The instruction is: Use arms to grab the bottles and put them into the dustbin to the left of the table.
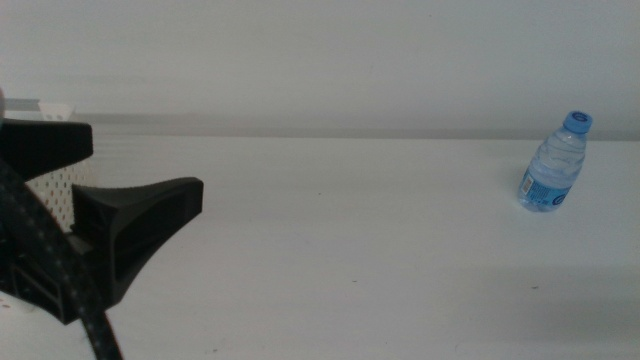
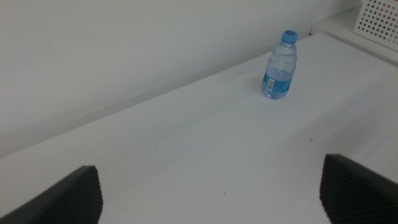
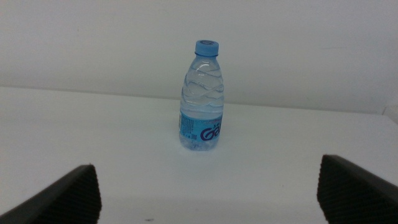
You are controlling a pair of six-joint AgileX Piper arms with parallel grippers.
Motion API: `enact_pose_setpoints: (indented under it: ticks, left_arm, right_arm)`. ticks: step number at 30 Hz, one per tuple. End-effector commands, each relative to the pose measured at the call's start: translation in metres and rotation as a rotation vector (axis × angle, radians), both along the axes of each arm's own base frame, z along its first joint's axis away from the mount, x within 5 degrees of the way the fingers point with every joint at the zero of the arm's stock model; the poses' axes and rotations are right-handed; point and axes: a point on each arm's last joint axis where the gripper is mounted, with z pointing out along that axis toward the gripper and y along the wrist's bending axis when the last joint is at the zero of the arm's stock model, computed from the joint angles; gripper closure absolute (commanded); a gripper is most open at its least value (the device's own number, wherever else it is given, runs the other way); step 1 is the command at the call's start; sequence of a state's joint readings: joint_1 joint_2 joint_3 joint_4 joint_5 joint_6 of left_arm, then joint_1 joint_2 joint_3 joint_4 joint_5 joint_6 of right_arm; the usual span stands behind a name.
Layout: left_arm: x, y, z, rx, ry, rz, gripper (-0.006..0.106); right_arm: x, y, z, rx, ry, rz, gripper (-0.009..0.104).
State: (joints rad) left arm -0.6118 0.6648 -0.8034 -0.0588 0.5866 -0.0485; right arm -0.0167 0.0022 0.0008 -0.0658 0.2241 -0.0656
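A small clear water bottle (image 1: 553,165) with a blue cap stands upright on the white table (image 1: 340,250), far right. It is the only bottle in view. My left gripper (image 1: 145,165) hangs open at the table's left end, far from the bottle, in front of the white perforated dustbin (image 1: 52,188). In the left wrist view the bottle (image 2: 280,65) is distant and the left gripper (image 2: 211,190) holds nothing. My right gripper (image 3: 208,190) is outside the middle view; its wrist view shows it open and facing the bottle (image 3: 202,99) a short way ahead.
A plain white wall runs behind the table. In the left wrist view, a white perforated basket (image 2: 379,18) sits on a ledge beyond the bottle. The black cable (image 1: 60,270) of the left arm crosses the lower left corner.
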Motion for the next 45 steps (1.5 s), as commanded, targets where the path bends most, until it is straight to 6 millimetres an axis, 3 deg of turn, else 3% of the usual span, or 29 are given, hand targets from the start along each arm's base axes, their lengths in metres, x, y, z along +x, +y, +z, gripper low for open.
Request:
enact_pose_setpoints:
  ticks: [1, 6, 9, 15, 20, 33, 45]
  left_arm:
    - [-0.001, 0.001, 0.005, -0.019, -0.022, 0.003, 0.007]
    - [-0.001, 0.001, 0.005, -0.019, -0.022, 0.003, 0.007]
    - [-0.001, 0.001, 0.005, -0.019, -0.022, 0.003, 0.007]
    - [-0.001, 0.001, 0.005, -0.019, -0.022, 0.003, 0.007]
    - [-0.001, 0.001, 0.005, -0.019, -0.022, 0.003, 0.007]
    - [-0.001, 0.001, 0.005, -0.019, -0.022, 0.003, 0.007]
    - [-0.001, 0.001, 0.005, -0.019, -0.022, 0.003, 0.007]
  right_arm:
    - [-0.001, 0.0, -0.008, -0.023, -0.032, -0.002, 0.002]
    - [0.0, 0.001, 0.011, -0.018, -0.232, 0.013, 0.002]
    - [0.007, 0.001, 0.015, 0.059, -0.228, 0.011, 0.002]
    - [0.029, 0.001, -0.005, 0.07, 0.048, 0.002, 0.002]
    - [0.044, 0.001, -0.017, 0.074, 0.17, -0.001, 0.002]
    - [0.076, 0.0, -0.021, -0.09, 0.083, 0.028, 0.002]
    - [0.101, -0.001, -0.03, -0.089, 0.021, 0.024, 0.002]
